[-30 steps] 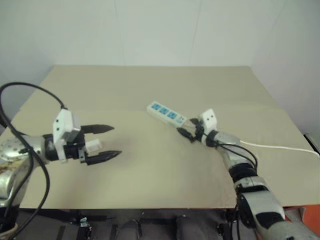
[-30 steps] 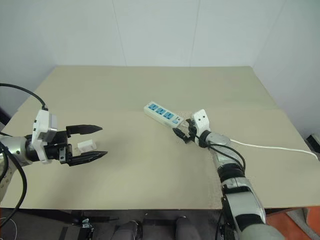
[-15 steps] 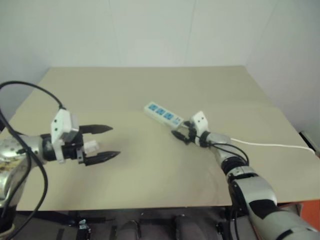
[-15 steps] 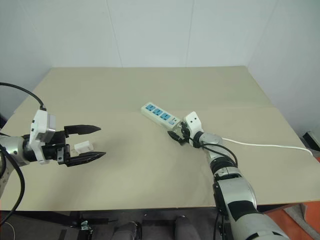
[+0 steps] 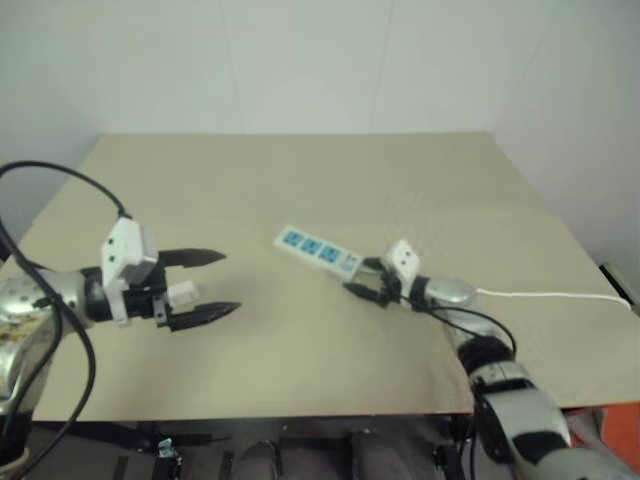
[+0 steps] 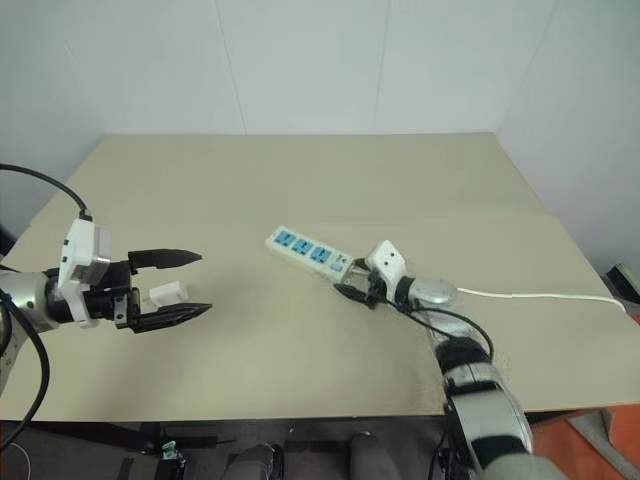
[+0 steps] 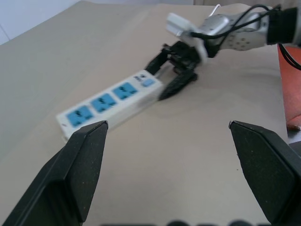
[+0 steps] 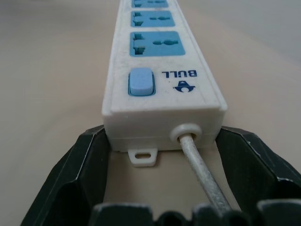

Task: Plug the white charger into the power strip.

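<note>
Strip (image 6: 310,252): long white bar, three blue sockets, blue switch and cord (image 6: 540,296) at the end nearest my right gripper (image 6: 357,283), whose black fingers clamp that end from both sides. Charger (image 6: 168,293): small plain white block on the table near my open left gripper (image 6: 182,285), not touching its fingers. Its prongs are hidden.

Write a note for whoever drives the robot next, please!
Left end effector: open, above the table, holding nothing.
Right end effector: shut on the cord end of the power strip, which lies flat mid-table, sockets up and empty.
White charger: apparently on the table by the left end effector, not gripped.
Done: strip held.
Left: pick up the charger and plug it in.
</note>
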`<state>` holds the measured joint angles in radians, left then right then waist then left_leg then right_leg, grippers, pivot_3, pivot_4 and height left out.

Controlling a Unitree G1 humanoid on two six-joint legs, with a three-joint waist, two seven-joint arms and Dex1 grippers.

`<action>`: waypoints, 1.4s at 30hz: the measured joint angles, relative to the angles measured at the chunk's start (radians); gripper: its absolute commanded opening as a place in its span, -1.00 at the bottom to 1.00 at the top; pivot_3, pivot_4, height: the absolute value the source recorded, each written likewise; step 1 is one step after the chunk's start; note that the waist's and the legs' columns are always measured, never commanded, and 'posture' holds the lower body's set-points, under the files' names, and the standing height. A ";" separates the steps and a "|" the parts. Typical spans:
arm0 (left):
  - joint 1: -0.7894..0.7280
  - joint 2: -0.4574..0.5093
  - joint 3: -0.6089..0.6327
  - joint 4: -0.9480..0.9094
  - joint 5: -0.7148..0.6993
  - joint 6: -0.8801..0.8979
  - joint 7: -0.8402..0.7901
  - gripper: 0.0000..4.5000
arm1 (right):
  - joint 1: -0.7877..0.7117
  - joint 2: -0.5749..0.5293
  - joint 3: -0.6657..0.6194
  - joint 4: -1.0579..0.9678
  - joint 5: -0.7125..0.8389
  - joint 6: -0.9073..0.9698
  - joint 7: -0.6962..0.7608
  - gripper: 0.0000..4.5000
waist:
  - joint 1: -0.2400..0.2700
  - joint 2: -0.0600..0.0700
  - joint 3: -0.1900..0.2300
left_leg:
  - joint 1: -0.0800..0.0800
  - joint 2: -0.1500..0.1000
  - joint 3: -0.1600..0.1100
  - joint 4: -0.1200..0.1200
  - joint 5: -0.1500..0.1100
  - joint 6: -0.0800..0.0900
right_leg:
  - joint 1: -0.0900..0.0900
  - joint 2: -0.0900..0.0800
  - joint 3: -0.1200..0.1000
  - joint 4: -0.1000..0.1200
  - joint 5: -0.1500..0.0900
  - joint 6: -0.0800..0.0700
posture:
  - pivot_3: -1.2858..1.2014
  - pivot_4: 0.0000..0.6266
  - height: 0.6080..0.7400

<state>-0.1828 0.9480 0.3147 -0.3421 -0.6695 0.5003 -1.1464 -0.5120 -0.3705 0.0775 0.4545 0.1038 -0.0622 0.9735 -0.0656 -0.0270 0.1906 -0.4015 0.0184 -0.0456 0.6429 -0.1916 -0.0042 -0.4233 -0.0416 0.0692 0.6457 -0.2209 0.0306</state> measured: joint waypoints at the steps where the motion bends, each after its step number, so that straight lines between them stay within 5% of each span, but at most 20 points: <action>1: 0.000 0.000 0.000 -0.002 0.000 0.000 0.000 1.00 | 0.050 -0.015 0.004 -0.083 0.012 0.039 0.009 0.50 | 0.001 0.000 0.000 | -0.001 0.000 0.000 0.000 0.000 0.000 | -0.001 0.000 0.000 0.000 0.000 0.000 | 0.03 -0.52 1.00; 6: -0.002 0.000 -0.004 0.004 0.000 0.001 -0.008 1.00 | 0.229 -0.103 0.028 -0.366 0.066 0.178 0.045 0.50 | -0.001 0.000 0.000 | 0.002 -0.001 0.001 0.001 0.000 0.000 | 0.000 -0.001 0.001 0.000 0.001 0.002 | 0.03 -0.52 1.00; 7: -0.012 0.000 -0.012 0.006 0.000 0.000 -0.010 1.00 | 0.228 -0.103 0.031 -0.370 0.065 0.190 0.037 0.82 | -0.003 0.000 0.000 | 0.002 -0.001 0.001 0.001 0.000 0.000 | 0.001 -0.001 0.001 0.000 0.002 0.001 | 0.03 -0.52 1.00; 9: -0.036 0.000 -0.028 0.012 0.000 -0.001 -0.017 1.00 | 0.221 -0.088 0.037 -0.357 0.055 0.215 0.004 0.98 | -0.003 0.000 0.000 | 0.004 -0.001 0.001 0.000 0.000 0.000 | 0.001 0.000 0.001 0.000 0.000 -0.006 | 0.03 -0.52 1.00; 24: -0.056 0.000 -0.057 0.055 0.003 -0.023 -0.060 1.00 | 0.224 -0.067 0.021 -0.360 0.191 0.271 0.049 0.98 | -0.004 -0.001 -0.001 | 0.002 0.000 0.001 0.000 0.000 0.000 | 0.000 0.001 0.001 0.000 0.002 -0.001 | 0.03 -0.52 1.00; 40: -0.055 0.001 -0.058 0.057 0.007 -0.038 -0.067 1.00 | 0.135 -0.001 0.056 -0.212 0.132 0.165 0.048 0.98 | -0.002 -0.002 -0.001 | 0.003 0.000 0.001 0.000 0.000 0.000 | 0.001 0.001 0.001 0.000 0.002 -0.001 | 0.03 -0.52 1.00; 42: -0.055 0.002 -0.058 0.057 0.007 -0.038 -0.069 1.00 | 0.129 0.000 0.060 -0.198 0.128 0.156 0.052 0.81 | -0.003 -0.002 -0.001 | 0.003 0.000 0.001 0.000 0.000 0.000 | 0.001 0.001 0.001 0.000 0.002 -0.001 | 0.03 -0.52 1.00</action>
<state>-0.2373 0.9496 0.2568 -0.2854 -0.6630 0.4618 -1.2152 -0.3834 -0.3705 0.1372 0.2565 0.2318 0.0940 1.0254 -0.0684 -0.0291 0.1894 -0.3982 0.0186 -0.0451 0.6434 -0.1915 -0.0043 -0.4220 -0.0405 0.0698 0.6459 -0.2186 0.0299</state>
